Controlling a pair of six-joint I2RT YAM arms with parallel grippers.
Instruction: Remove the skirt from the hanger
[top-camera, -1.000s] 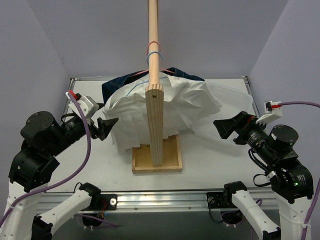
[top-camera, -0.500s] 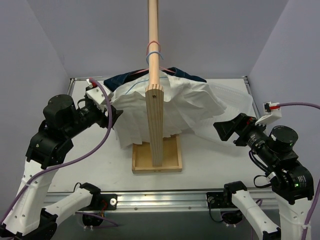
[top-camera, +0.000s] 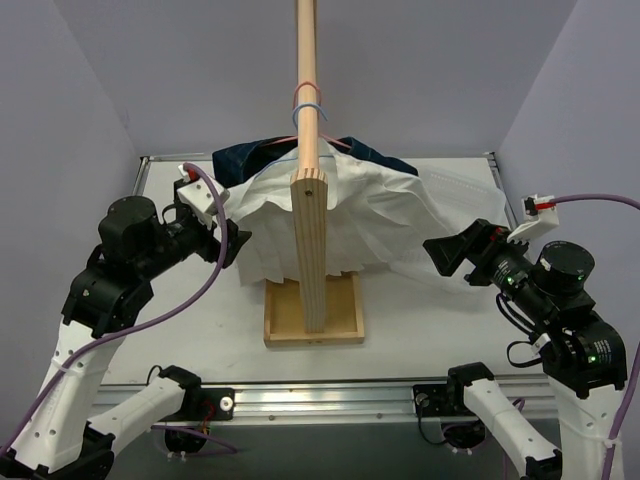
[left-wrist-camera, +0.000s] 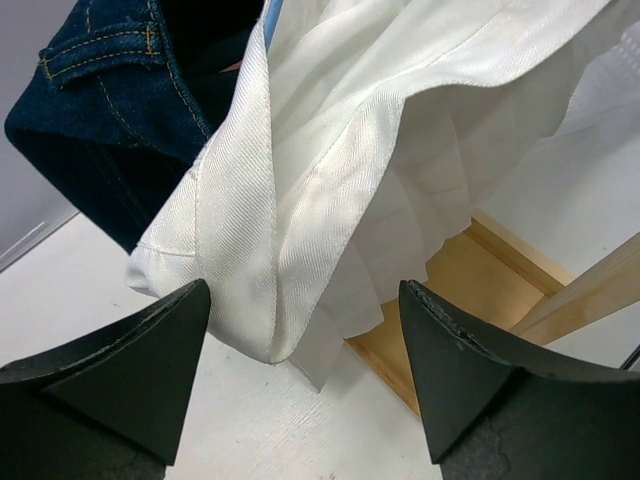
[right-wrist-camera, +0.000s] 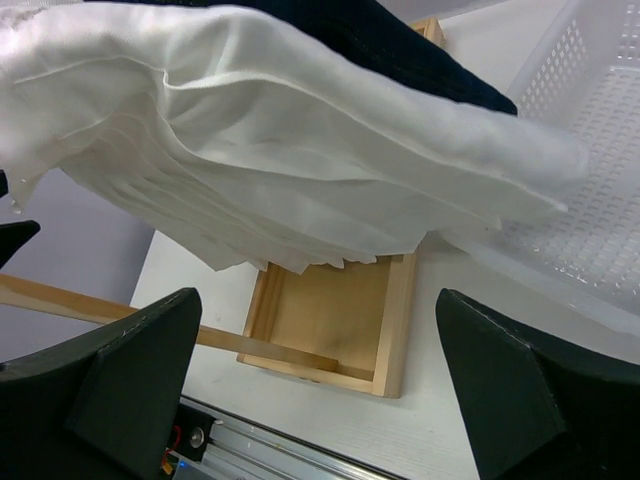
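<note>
The left gripper (top-camera: 236, 241) has its jaws apart with nothing clamped. In the left wrist view (left-wrist-camera: 305, 292), a folded corner of the white pleated fabric skirt (left-wrist-camera: 330, 150) hangs down into the gap between the two black fingertips (left-wrist-camera: 160, 340). It sits closer to the left one, and whether it touches either pad cannot be told. Above and to the left of those jaws, a dark blue denim garment (left-wrist-camera: 100, 90) with tan stitching lies behind the skirt. Past the right fingertip, under the skirt's hem, is the light wooden square base (left-wrist-camera: 470, 270) of a stand.

The right gripper (top-camera: 443, 252) also has its jaws spread wide and grips nothing. In its wrist view (right-wrist-camera: 318, 296) the skirt (right-wrist-camera: 270, 150) spreads above and ahead of the jaws, apart from both fingers, and the wooden base (right-wrist-camera: 340, 300) lies straight ahead below the hem. A white perforated plastic basket (right-wrist-camera: 600, 130) is up and to the right of the jaws, and the skirt's edge reaches over its near side.

From above, the skirt (top-camera: 370, 215) is draped between the two grippers, around the upright wooden post (top-camera: 310, 250). A thin pink hanger (top-camera: 278, 148), mostly hidden, hangs from the long wooden rod (top-camera: 307, 60). The denim garment (top-camera: 245, 160) shows at the far side.
</note>
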